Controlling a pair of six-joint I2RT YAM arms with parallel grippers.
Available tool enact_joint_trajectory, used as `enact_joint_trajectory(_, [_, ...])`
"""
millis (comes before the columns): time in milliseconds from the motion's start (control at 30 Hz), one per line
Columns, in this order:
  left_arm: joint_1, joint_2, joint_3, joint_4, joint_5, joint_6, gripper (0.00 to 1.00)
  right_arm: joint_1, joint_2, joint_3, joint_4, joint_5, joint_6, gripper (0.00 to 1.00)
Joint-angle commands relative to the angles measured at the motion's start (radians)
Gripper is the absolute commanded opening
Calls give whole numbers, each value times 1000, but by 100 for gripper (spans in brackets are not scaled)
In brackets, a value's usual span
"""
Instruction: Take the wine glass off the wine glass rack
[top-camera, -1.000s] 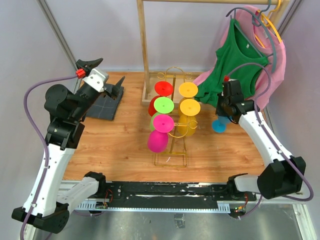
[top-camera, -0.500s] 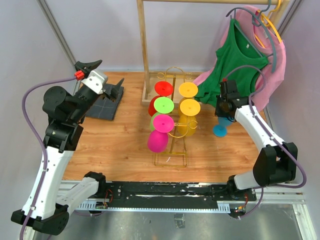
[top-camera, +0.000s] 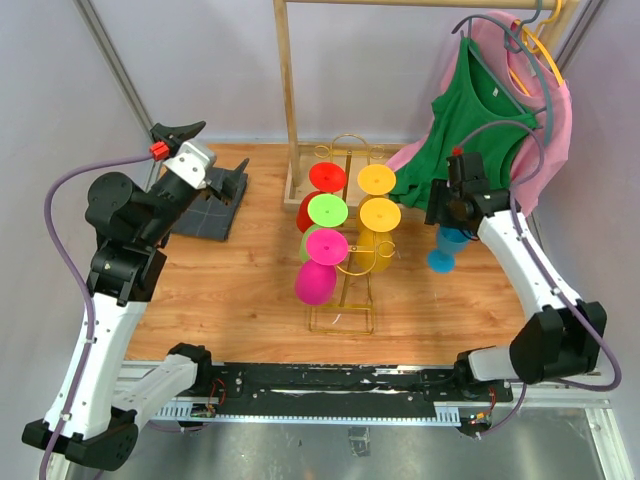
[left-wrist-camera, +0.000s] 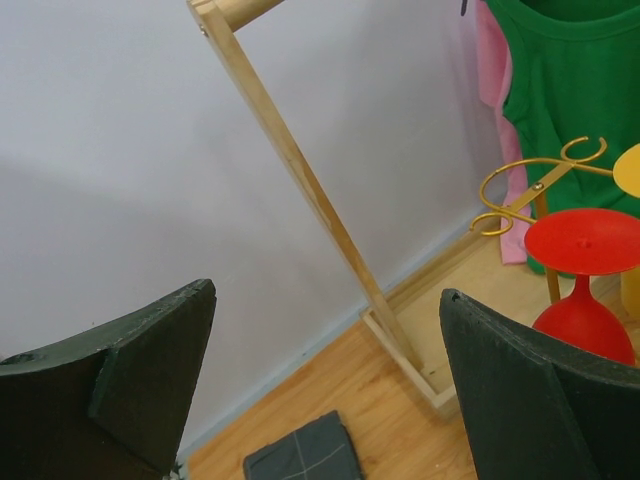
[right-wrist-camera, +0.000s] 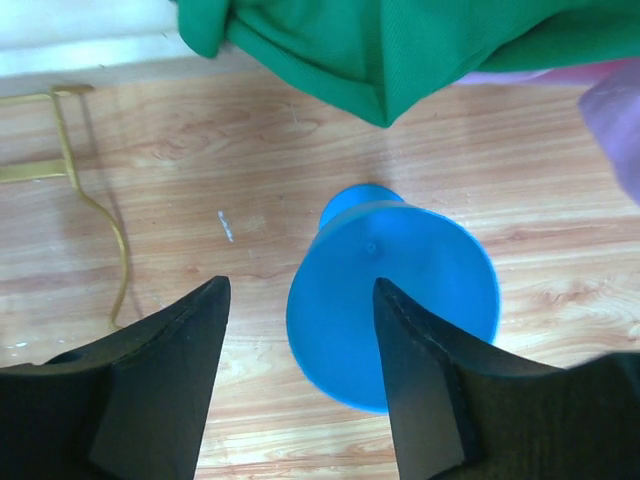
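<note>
Wooden table (top-camera: 230, 290): one gold wine glass rack (top-camera: 345, 320) at centre carried five inverted wine glasses (top-camera: 326, 209); one blue wine glass (top-camera: 444, 250) sat at its 3 o'clock, between the parted jaws of the right gripper (right-wrist-camera: 300, 288); the left gripper (left-wrist-camera: 325, 290) gaped wide.

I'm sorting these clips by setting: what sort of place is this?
Probably a robot test cell staged like a home: a left arm and right arm bolted to a wooden table, with props, a gold wine glass rack and a wooden clothes rail holding a green top.
</note>
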Motion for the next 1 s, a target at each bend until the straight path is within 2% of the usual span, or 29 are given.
enact_joint_trajectory(0, [-5,-5,32,7,10,-30,99,-13,-106,102,-77,22,2,63])
enact_joint_trajectory(133, [-5,29,84,-21,21,-117,99,-12,-194,188,-170,30,5,68])
enact_joint_trajectory(267, [-6,116,227,-119,68,-315,99,-11,-290,276,-216,-14,-5,75])
enact_joint_trajectory(367, [-6,190,314,-158,111,-474,99,-12,-342,300,-149,-189,-56,83])
enact_joint_trajectory(467, [-5,250,366,-181,163,-644,99,-12,-349,332,-73,-406,-49,84])
enact_joint_trajectory(567, [-6,299,397,-209,233,-834,97,-9,-326,389,-42,-538,-1,84])
enact_joint_trajectory(667, [-6,329,385,-238,320,-1056,94,5,-313,424,-14,-606,37,84])
enact_joint_trajectory(767, [-4,334,324,-219,390,-1202,92,40,-281,455,-3,-659,54,85])
enact_joint_trajectory(967, [8,351,239,-199,433,-1303,90,220,-193,507,11,-549,21,90])
